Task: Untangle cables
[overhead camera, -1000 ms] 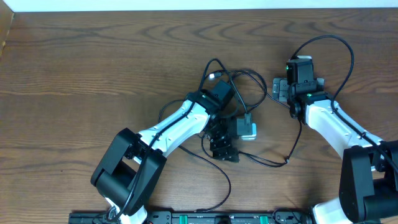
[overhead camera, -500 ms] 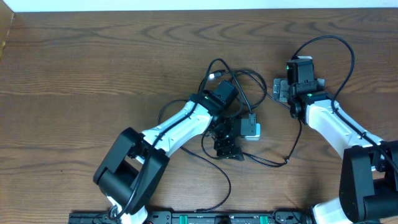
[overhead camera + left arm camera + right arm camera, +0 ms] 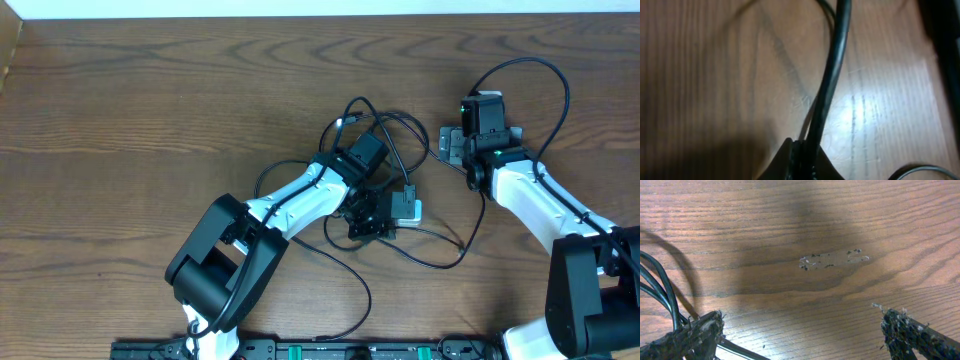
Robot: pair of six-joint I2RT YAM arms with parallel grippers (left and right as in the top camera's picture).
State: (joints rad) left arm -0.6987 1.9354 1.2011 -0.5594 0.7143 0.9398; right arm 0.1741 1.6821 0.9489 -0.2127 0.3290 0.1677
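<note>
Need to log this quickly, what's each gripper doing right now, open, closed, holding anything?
Left gripper: down in the cables, but whether it is open or shut cannot be told.
Right gripper: open, holding nothing.

Left gripper point(image 3: 372, 216), cables point(image 3: 385, 150) (slightly) rightward.

Black cables point(image 3: 400, 135), brown wood-grain table point(image 3: 150, 120)
</note>
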